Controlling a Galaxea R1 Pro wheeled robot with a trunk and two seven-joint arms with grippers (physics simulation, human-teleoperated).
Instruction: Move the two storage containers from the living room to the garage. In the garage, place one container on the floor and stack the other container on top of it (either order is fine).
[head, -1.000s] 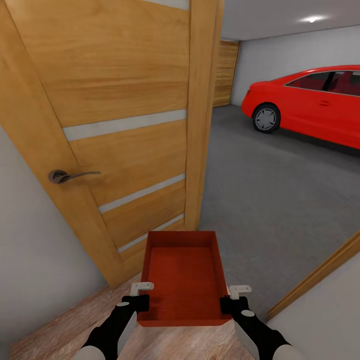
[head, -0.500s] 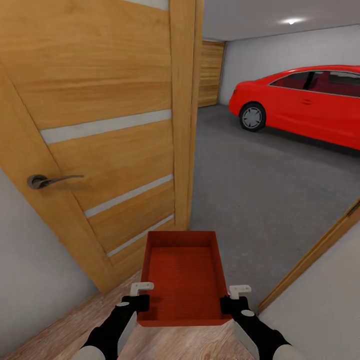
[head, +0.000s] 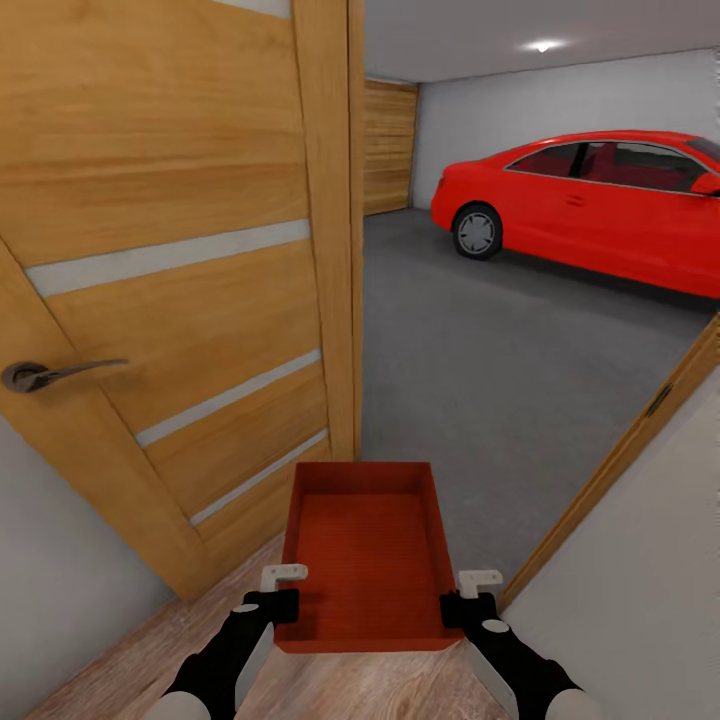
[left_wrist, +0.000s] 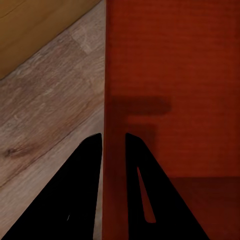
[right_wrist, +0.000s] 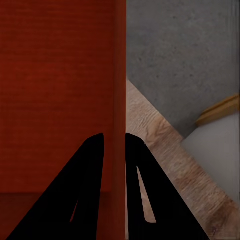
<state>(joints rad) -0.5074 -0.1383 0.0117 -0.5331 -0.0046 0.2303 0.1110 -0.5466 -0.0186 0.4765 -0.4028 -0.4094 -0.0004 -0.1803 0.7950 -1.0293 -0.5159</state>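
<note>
- The view has swung since a second ago: the open door (head: 170, 290) sits further left, the red car (head: 590, 205) shows more fully, and more of the garage floor (head: 480, 370) lies ahead.
- The storage container (head: 365, 550) is carried level at the threshold, above the wood planks (left_wrist: 45, 115).
- The left gripper (head: 283, 590) has its jaws clamped on one side wall; the right gripper (head: 465, 592) on the other.
- Judged: the robot is lining up to enter; setting down remains.

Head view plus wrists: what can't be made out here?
- Red car: front cut off by the head view's right edge.
- Garage floor left of the doorway: hidden by the open door.
- Container underside: hidden by its own bottom.
- Left gripper and right gripper: fingers' contact faces hidden by the container's walls.
</note>
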